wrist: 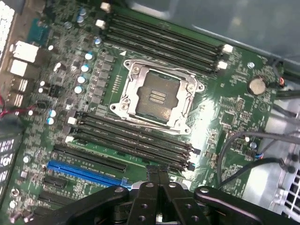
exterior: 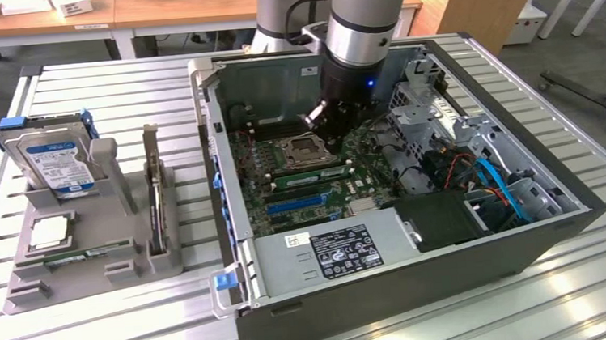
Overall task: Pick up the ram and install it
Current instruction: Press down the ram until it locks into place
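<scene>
Slatted tabletop (exterior: 99, 332) holds a light blue object at its near edge, ahead of a gray holder (exterior: 31, 293) on the exterior view's left. The ram (exterior: 85, 254) rests flat in the holder's front slot, well apart from the open computer case (exterior: 399, 292). A hard drive (exterior: 56, 161) stands upright at the holder's far end. Inside the case, past the power supply (exterior: 331, 253), the claw (exterior: 315, 120) hangs over the motherboard with its fingers pressed together on nothing, just beside the processor socket (wrist: 157, 96) and above the black memory slots (wrist: 131, 140). Case walls hem the arm (exterior: 362, 19) on all sides; above, the case stands open. Wooden desks (exterior: 161, 11) line the far edge.
</scene>
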Robot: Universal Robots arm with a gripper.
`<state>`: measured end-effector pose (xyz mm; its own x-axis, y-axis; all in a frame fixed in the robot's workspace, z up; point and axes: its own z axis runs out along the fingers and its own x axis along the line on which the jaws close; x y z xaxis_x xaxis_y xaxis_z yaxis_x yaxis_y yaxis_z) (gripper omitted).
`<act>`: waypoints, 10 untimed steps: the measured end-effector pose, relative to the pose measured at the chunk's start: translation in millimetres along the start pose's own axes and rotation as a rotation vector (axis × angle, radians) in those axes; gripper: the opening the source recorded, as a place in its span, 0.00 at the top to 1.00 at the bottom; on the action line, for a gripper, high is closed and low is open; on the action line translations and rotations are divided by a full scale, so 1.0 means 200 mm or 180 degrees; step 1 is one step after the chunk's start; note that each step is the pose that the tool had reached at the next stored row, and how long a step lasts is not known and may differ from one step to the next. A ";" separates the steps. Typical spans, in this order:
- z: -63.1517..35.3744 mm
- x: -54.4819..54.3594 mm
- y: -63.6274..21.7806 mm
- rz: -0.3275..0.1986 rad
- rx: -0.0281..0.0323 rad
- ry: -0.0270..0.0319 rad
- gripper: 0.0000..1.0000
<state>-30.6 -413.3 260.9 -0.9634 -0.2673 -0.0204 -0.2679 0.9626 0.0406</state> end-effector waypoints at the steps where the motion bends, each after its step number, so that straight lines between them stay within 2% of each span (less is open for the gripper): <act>1: 0.000 0.00 0.000 0.0047 0.0001 -0.0002 0.90; 10: 0.002 0.00 0.000 0.0466 0.0009 -0.0019 0.90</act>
<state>-30.7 -413.3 260.5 -0.9921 -0.1239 -0.0204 -0.1246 0.9914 0.0406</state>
